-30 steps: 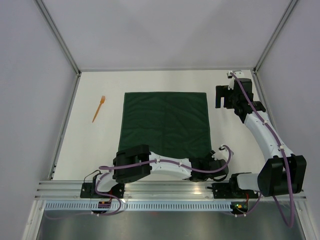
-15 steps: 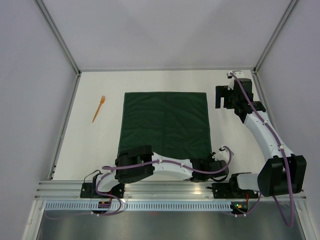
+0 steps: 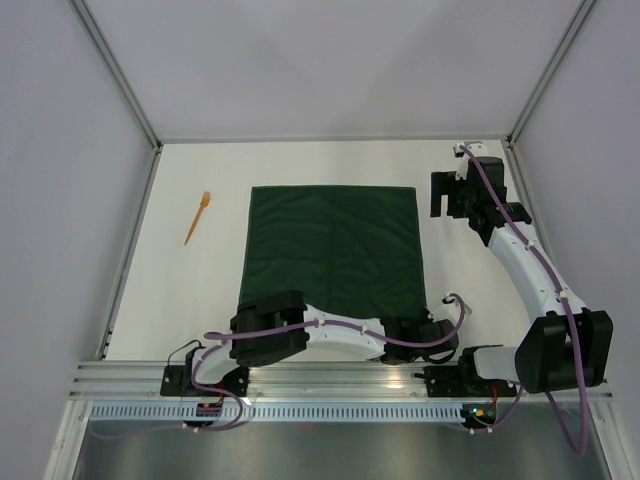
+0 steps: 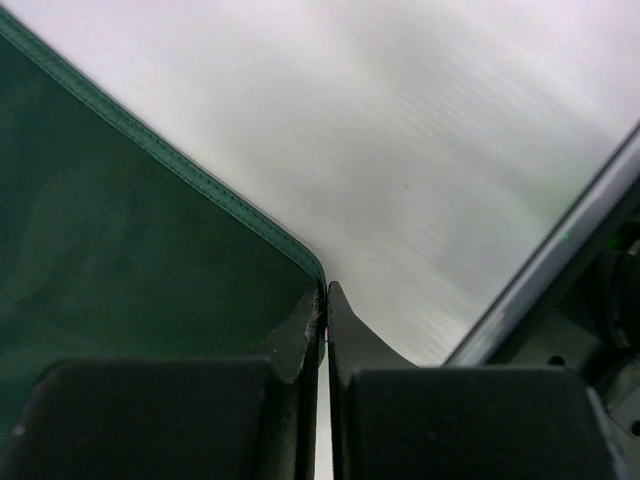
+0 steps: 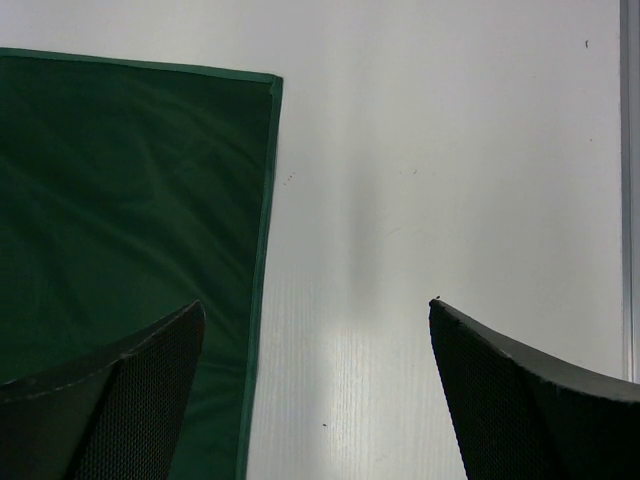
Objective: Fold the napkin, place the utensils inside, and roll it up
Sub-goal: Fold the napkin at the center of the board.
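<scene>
The napkin (image 3: pixel 330 250) lies flat in the middle of the white table (image 3: pixel 200 290), a dark green woven square with faint crease lines. In the left wrist view its cloth (image 4: pixel 120 250) shows a lighter stitched hem that rounds off at the near right corner. The left end effector (image 4: pixel 326 300) is closed to a hairline slit on that corner, with the hem running into the seam between its dull black tips. From above, the left end effector (image 3: pixel 428 325) sits low at the table's near edge, its arm lying across the napkin's near hem. The right end effector (image 3: pixel 440 195) hangs beside the far right corner, spread wide. In its own view the textured left finger (image 5: pixel 110 400) overlaps the cloth and the right finger (image 5: pixel 530 400) is over bare table (image 5: pixel 430 150). A slim orange plastic fork (image 3: pixel 197 217) lies well apart on the left, with bare table all round it. A metal rail (image 5: pixel 628 200) bounds the right side.
</scene>
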Action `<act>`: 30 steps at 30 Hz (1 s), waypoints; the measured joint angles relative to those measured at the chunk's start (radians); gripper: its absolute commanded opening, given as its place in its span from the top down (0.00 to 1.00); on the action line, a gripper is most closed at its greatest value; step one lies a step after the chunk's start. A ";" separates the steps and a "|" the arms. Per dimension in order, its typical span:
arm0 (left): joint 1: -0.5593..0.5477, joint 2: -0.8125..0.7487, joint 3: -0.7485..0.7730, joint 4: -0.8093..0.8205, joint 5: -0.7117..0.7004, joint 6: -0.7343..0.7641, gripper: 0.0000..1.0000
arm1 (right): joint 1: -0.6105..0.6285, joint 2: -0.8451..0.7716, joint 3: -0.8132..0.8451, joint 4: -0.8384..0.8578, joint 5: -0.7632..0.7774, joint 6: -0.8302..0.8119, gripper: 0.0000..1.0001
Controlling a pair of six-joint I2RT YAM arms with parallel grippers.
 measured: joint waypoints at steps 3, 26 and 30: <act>0.000 0.000 0.000 0.016 0.040 0.000 0.98 | 0.000 0.000 0.000 -0.002 -0.003 0.000 0.02; 0.366 -0.350 -0.280 0.051 0.109 -0.116 0.98 | 0.000 0.000 0.000 -0.011 -0.016 -0.001 0.02; 0.502 -0.409 -0.359 0.051 0.148 -0.144 0.98 | 0.000 0.000 0.000 -0.011 -0.020 -0.001 0.02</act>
